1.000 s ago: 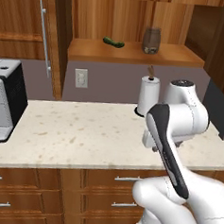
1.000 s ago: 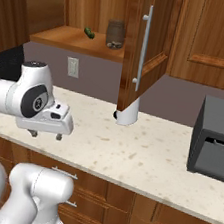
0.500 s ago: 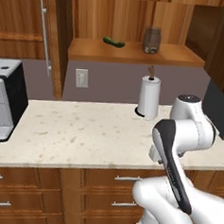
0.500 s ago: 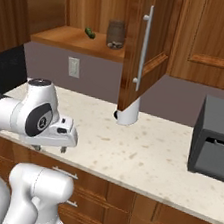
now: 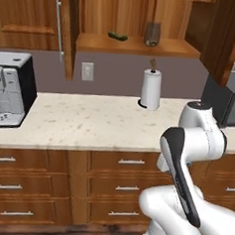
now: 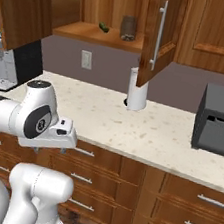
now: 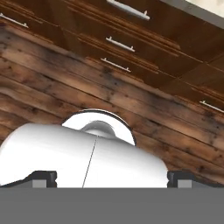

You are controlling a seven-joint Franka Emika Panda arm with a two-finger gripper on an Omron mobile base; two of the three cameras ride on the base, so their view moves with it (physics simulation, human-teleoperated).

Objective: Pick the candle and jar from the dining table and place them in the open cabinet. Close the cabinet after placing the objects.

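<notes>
Jaws: found spread wide, holding nothing; pointed down at wooden floor (image 7: 52, 87) before drawers (image 7: 127, 43). Noted cabinet (image 5: 139, 44) open above speckled surface (image 5: 89, 122), with green item (image 5: 117, 36) and grey jar (image 5: 152, 33) on its shelf. Judged task partly done: left fetching candle, placing it, closing doors.

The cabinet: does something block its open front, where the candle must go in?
Nothing visible blocks the front of the cabinet: both doors are swung wide. A small green thing and a grey jar already sit mid-shelf, with bare shelf on either side. A paper towel roll stands on the counter just below the shelf.
</notes>
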